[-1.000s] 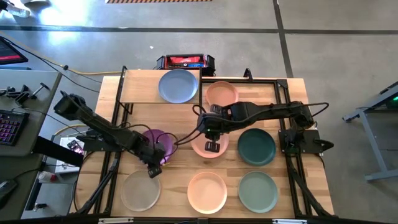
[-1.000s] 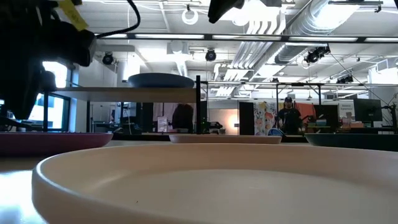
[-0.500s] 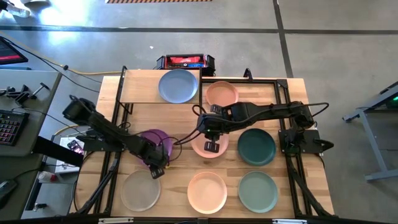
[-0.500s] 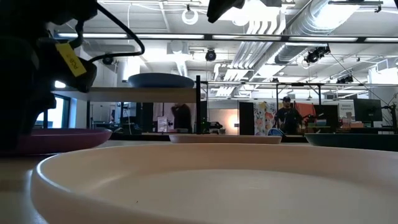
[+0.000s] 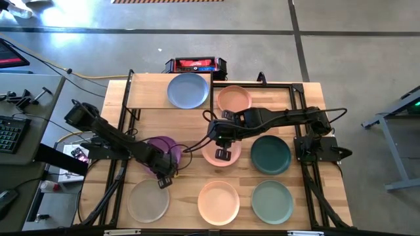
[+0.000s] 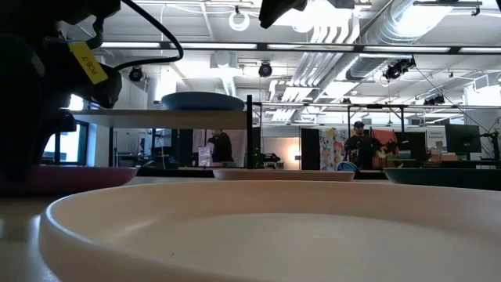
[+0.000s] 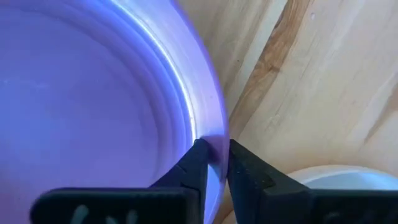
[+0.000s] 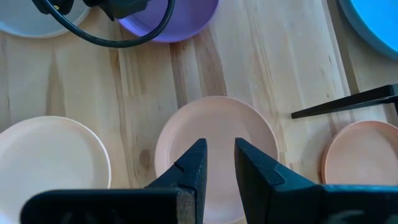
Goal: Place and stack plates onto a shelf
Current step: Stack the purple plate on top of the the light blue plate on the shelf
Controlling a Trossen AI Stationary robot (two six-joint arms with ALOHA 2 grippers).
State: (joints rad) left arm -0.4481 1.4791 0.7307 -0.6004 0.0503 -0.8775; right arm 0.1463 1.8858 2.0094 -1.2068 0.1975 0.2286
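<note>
Down at about eight o'clock from the table's middle, the left gripper pinches the near rim of the purple plate, one finger inside the rim and one outside. The purple plate lies on the table, just beyond the beige plate. The right gripper hangs over the pale pink plate at the centre, its fingers nearly together and holding nothing. At twelve o'clock the shelf carries the light blue plate; a peach plate sits just beside it at one o'clock.
</note>
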